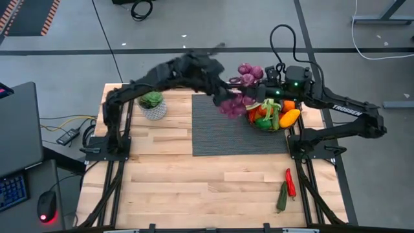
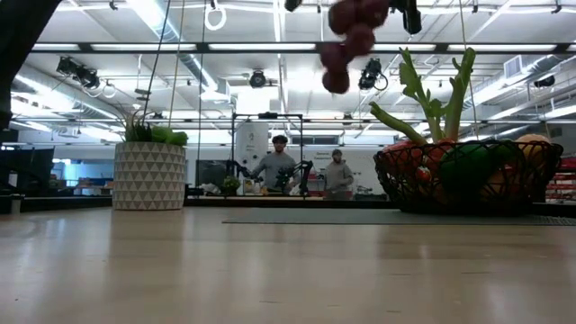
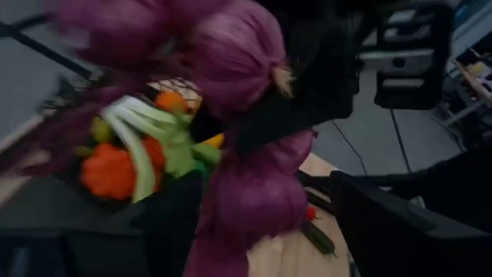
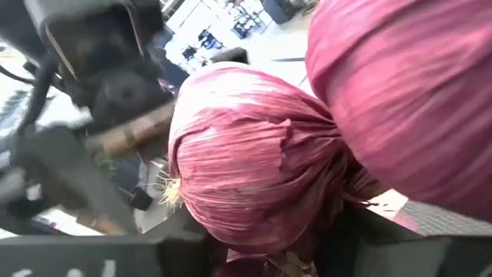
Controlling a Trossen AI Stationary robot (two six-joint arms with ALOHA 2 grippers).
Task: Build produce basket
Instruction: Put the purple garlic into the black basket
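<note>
The dark wire basket (image 1: 277,124) (image 2: 468,184) stands on the grey mat's far right part, holding a leek (image 2: 432,99), oranges and peppers. A purple string of bulbs (image 1: 238,87) (image 2: 346,40) hangs in the air just left of it. My right gripper (image 1: 264,79) (image 4: 269,258) is shut on its upper part. My left gripper (image 1: 223,97) (image 3: 265,227) is open, with its fingers on either side of the lower bulbs (image 3: 257,196). I cannot tell whether they touch. My right gripper holds the purple string by its upper part, between two bulbs (image 3: 269,146). It comes from the table's right side, with the fingers across the string. The bulbs hide the fingertips in its own wrist view. The string hangs below, its lower end (image 2: 336,79) clear of the table.
A white-patterned pot with a green plant (image 1: 153,107) (image 2: 148,171) stands at the far left. The grey mat (image 1: 220,136) lies mid-table. A red chilli (image 1: 290,182) and a green vegetable (image 1: 283,196) lie near the front right. Two people (image 2: 279,166) stand in the room behind.
</note>
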